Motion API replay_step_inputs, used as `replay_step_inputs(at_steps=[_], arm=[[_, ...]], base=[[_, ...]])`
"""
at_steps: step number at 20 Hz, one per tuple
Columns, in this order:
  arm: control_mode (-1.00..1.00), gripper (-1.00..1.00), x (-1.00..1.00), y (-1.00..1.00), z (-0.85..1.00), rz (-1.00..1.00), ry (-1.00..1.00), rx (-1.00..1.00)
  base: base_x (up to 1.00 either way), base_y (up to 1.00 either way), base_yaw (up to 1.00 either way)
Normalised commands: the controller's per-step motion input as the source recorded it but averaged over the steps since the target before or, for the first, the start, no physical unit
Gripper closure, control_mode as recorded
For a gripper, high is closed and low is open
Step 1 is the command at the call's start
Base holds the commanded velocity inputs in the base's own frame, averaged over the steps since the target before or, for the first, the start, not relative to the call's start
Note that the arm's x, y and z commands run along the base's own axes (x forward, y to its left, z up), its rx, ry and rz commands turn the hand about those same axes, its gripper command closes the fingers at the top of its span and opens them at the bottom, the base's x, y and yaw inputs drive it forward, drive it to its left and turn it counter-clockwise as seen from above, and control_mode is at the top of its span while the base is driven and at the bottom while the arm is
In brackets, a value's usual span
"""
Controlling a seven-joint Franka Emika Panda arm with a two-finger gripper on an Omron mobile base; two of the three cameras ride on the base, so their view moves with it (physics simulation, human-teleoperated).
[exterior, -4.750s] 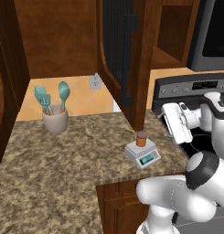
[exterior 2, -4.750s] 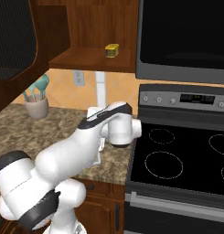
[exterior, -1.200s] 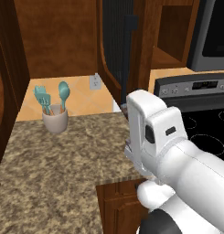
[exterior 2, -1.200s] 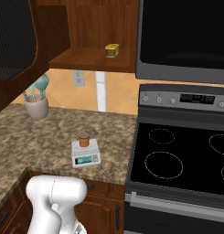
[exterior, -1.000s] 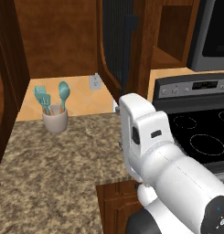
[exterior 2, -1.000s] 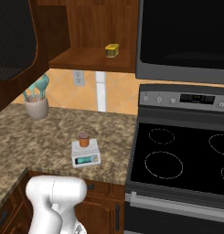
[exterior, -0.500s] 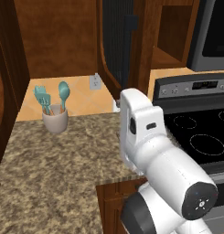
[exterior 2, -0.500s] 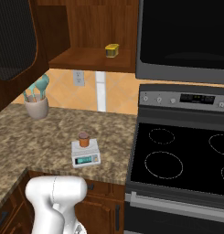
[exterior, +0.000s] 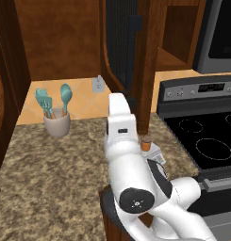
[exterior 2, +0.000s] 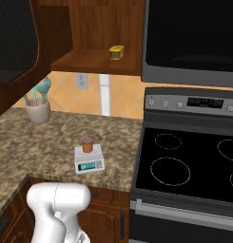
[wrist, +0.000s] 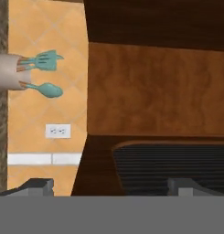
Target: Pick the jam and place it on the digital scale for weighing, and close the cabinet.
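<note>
cabinet: dark reddish-brown wooden wall cabinet (wrist: 154, 91), grained, ribbed glass door panel ahead of the gripper
counter: speckled brown granite counter (exterior 2: 46, 142), polished
scale: light-grey plastic digital scale (exterior 2: 88, 159), matt

Open cabinet (exterior: 124, 44) door juts over the counter (exterior: 51, 169).

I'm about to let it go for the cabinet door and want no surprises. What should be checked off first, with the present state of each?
1. Jam standing upright on the digital scale: ok.
2. Scale resting flat on the counter, near the stove: ok.
3. Tool open and carrying nothing, both tips spread wide in the hand view: ok.
4. Cabinet closed: not ok, the ribbed-glass door stands swung out.
5. Tool facing the door: ok, the ribbed panel lies just past the tips in the hand view.
6. Tool touching the door or its handle: cannot tell.
</note>
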Motion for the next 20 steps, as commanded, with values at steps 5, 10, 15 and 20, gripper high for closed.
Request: replay_step_inputs(at_steps=[5,10,15,20], arm=[[-1.0,-1.0,0.45,0.0,-0.01,-0.22,-0.11,0.09],[-1.0,-1.0,0.41,0.0,0.0,-0.2,-0.08,0.09],[-1.0,-1.0,0.07,-0.37,0.04,-0.08,-0.01,0.21],[-1.0,-1.0,-0.08,-0.72,0.15,-0.03,-0.01,0.3]], base=[[0.0,0.0,0.0],[0.0,0.0,0.0],[0.0,0.0,0.0],[0.0,0.0,0.0]])
